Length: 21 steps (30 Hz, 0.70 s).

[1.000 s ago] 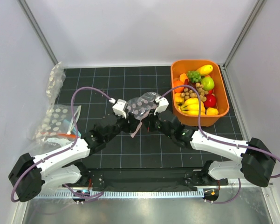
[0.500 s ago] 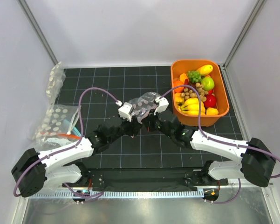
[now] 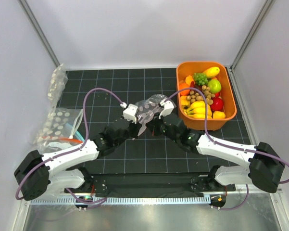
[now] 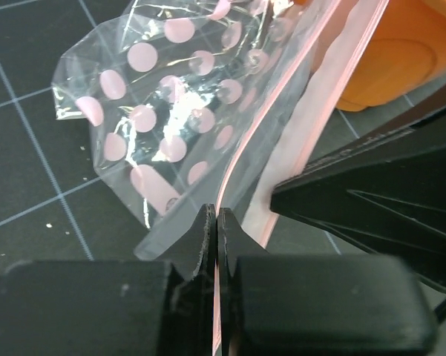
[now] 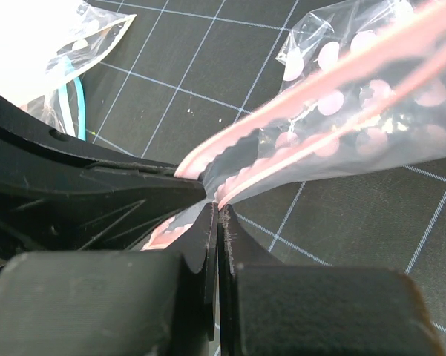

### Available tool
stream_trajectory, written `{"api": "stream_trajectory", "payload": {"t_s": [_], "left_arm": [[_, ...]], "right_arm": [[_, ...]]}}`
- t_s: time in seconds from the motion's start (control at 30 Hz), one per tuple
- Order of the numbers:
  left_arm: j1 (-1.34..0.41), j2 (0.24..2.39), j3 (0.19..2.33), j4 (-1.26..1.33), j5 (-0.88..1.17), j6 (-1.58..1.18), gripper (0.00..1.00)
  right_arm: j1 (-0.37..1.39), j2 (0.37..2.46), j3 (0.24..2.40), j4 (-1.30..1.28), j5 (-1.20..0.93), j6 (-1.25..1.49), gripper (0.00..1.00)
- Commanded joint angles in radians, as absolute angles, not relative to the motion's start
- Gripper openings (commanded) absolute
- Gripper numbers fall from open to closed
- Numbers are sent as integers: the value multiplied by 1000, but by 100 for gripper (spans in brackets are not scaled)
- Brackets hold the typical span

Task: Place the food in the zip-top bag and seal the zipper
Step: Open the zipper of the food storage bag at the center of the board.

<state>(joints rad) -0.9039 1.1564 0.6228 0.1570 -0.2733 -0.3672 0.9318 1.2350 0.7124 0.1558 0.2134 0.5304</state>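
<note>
Top view: the zip-top bag (image 3: 149, 107) is held above the middle of the table (image 3: 106, 86), between the two arms and just left of the orange tub (image 3: 231, 98). It is clear, crinkled and printed with pale pink dots. I see no food inside it.

Left end effector (image 4: 217, 219): fingers pressed together, with the pink zipper (image 4: 282, 126) running up from between the tips. It is clamped on the rim strip. From this wrist view the bag body fans out to the upper left above the black gridded mat, and the tub's corner shows at the upper right.

Right end effector (image 5: 217, 212): fingers also together, pinching only one of the two pink rim strips. The strips are apart, so the mouth gapes slightly there. The two end effectors sit just beside each other on the same end of the rim; whether they touch I cannot tell.

The food (image 3: 202, 94) all lies in the tub, at the right rear of the table: bananas (image 3: 198, 108) on the near side, green grapes (image 3: 200, 78) toward the far side, and yellow, green, orange and red pieces around a brown cluster.

Spare dotted bags (image 3: 57, 124) lie at the left edge, well apart from the arms.
</note>
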Motion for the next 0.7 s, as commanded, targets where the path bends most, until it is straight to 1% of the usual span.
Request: {"api": "stream_trajectory", "payload": {"t_s": [0.0, 0.17, 0.23, 0.27, 0.3, 0.33, 0.43, 0.53, 0.67], "left_arm": [[-907, 1146, 663, 141, -354, -388, 0], [-908, 1108, 646, 146, -371, -402, 0], [-907, 1092, 635, 158, -359, -397, 0], [-907, 1083, 632, 167, -351, -396, 0], [-907, 1078, 626, 172, -347, -394, 0], [-907, 1077, 624, 173, -335, -393, 0], [-908, 1074, 623, 179, -312, -391, 0], [-907, 1081, 624, 187, -285, -393, 0], [-908, 1101, 635, 195, -223, -391, 0]], "right_arm": [[927, 1239, 755, 186, 221, 534, 1], [922, 1264, 779, 130, 285, 551, 1], [914, 1273, 781, 121, 287, 555, 10], [911, 1275, 781, 121, 285, 558, 17], [911, 1273, 781, 121, 287, 558, 30], [910, 1272, 779, 121, 287, 557, 37], [907, 1266, 775, 121, 296, 557, 49], [904, 1255, 767, 124, 301, 557, 53], [902, 1235, 750, 140, 308, 560, 55]]}}
